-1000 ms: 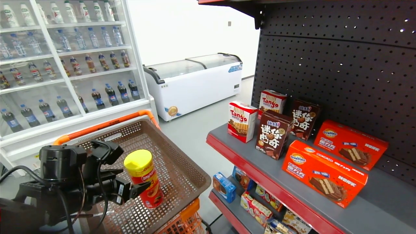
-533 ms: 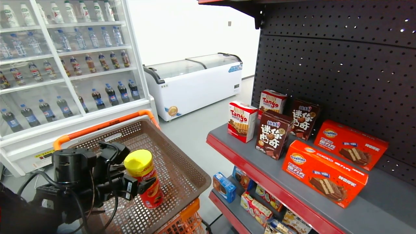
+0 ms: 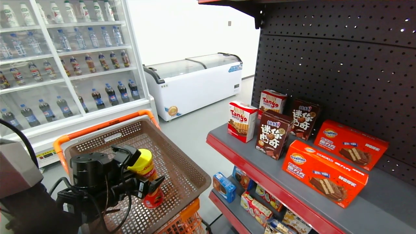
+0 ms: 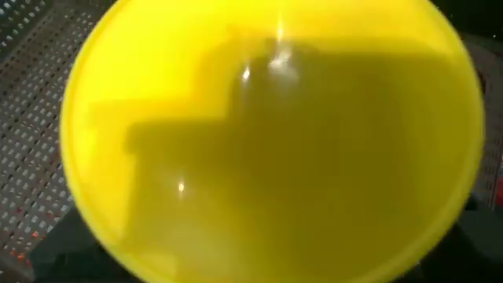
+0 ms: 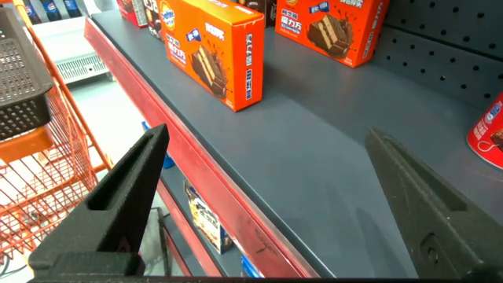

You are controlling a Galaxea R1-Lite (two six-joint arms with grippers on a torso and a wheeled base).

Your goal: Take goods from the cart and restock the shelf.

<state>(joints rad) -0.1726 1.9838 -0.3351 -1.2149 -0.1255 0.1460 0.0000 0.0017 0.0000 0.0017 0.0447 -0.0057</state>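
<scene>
Cooler: far left, glass-door fridge (image 3: 65, 58) w/ rows of bottles.
Cart: near left, brown mesh basket (image 3: 187, 162) on an orange frame.
L claw: I've got it (image 3: 143, 173) at the can's upper half, on the can's left side. Can't tell if it's clamped on or just around it.
Can: red tube w/ yellow lid (image 3: 147, 169), upright on the basket floor, near-right part of the basket. My L wrist cam looks straight down on the lid.
Freezer: white chest unit (image 3: 195, 81), far centre, beyond the cart.
Shelf: right side, grey deck (image 3: 247, 152) w/ red front lip, black pegboard behind.
Stock: L to R on the deck, two white-red wafer boxes (image 3: 242, 122), two brown boxes (image 3: 273, 135) just beside them, then two orange boxes (image 3: 325, 174). Each pair sits one near, one far.
Lower tier: blue box (image 3: 224, 187) and other packs under the deck.
R claw: over bare deck (image 5: 275, 212), orange boxes farther along the deck. Fingers (image 5: 118, 196) spread wide, nothing held.
</scene>
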